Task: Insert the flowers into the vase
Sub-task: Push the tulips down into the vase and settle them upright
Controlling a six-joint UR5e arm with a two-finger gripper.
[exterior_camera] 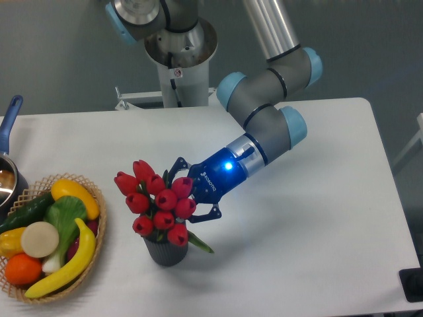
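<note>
One white counter (317, 218) with rounded corners fills the view, a grey wall behind it. Its right half lies bare; its near part runs on below the vase (165, 251), a small dark ribbed cylinder standing upright left of centre. The flowers (155, 201), glossy red tulip buds with a green leaf drooping over the rim, sit in the vase. The pincer (193, 197) reaches in from the right, fingers spread beside the bunch; whether they touch it I cannot tell. A woven basket (92, 244) of fruit sits far left.
</note>
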